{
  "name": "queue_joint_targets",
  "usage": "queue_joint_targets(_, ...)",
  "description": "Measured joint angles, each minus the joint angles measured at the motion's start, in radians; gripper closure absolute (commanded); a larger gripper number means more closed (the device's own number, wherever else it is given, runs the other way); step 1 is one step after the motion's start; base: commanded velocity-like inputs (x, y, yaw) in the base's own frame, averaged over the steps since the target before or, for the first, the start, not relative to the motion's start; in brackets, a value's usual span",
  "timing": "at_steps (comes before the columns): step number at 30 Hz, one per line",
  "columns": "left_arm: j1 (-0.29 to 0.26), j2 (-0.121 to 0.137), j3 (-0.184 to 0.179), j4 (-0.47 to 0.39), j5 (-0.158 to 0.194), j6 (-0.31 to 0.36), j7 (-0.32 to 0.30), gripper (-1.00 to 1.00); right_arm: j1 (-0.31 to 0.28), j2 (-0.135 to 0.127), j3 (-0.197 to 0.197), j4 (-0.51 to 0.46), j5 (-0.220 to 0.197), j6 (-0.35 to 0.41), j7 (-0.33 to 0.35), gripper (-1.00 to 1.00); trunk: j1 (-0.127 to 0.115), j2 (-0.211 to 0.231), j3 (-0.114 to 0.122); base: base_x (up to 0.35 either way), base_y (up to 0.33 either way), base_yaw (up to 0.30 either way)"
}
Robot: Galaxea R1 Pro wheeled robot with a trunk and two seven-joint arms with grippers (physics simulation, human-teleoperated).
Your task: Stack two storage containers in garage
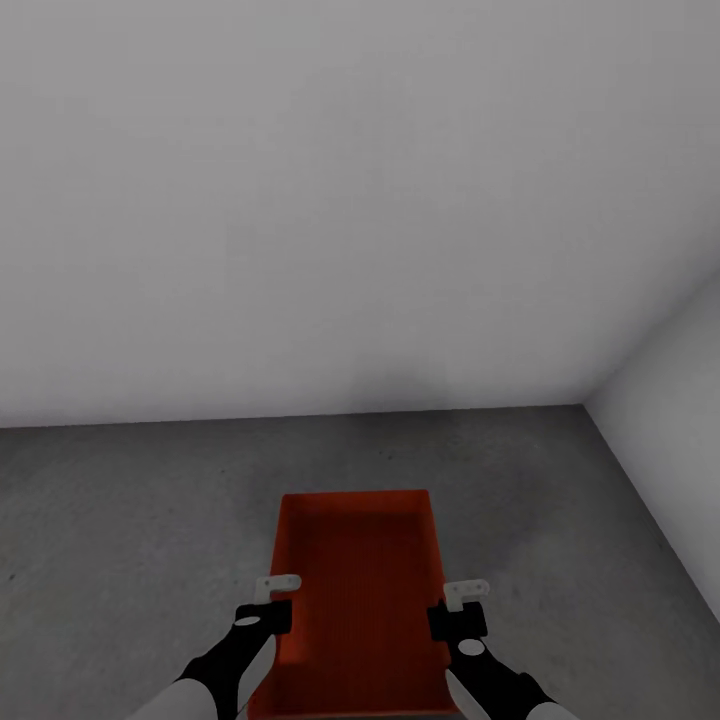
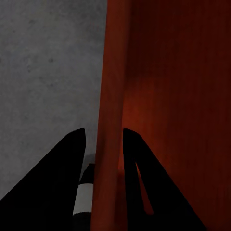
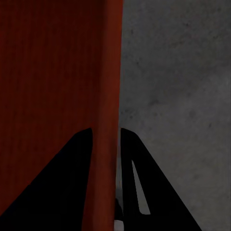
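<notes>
We count one red-orange rectangular plastic bin point(image 1: 360, 590) over the dark grey speckled concrete floor point(image 1: 120, 520), its near end cut off, no writing visible. The left end effector point(image 1: 278, 585) clamps its left wall; the right end effector point(image 1: 466, 592) clamps its right wall.

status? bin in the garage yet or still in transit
In the garage: grey concrete floor and white walls ahead. One red bin is in hand, the left gripper and right gripper each straddling a side wall, one finger inside and one outside. I cannot tell whether it rests on the floor. Left: release it there, then stack the second bin on top.
</notes>
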Motion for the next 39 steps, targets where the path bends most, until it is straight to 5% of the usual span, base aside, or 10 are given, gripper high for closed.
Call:
queue_joint_targets(9,0.001,0.0,-0.032,0.0,0.037,-0.001,0.012,1.0,0.0,-0.005,-0.013,0.0,0.013,0.003,0.011,1.0,0.0,0.0,0.0,0.0,0.0,0.0)
queue_joint_targets(39,0.0,0.001,-0.028,-0.001,0.039,-0.001,-0.004,1.0,0.0,0.002,0.014,-0.003,0.001,0.008,-0.027,1.0,0.0,0.0,0.0,0.0,0.0,0.0)
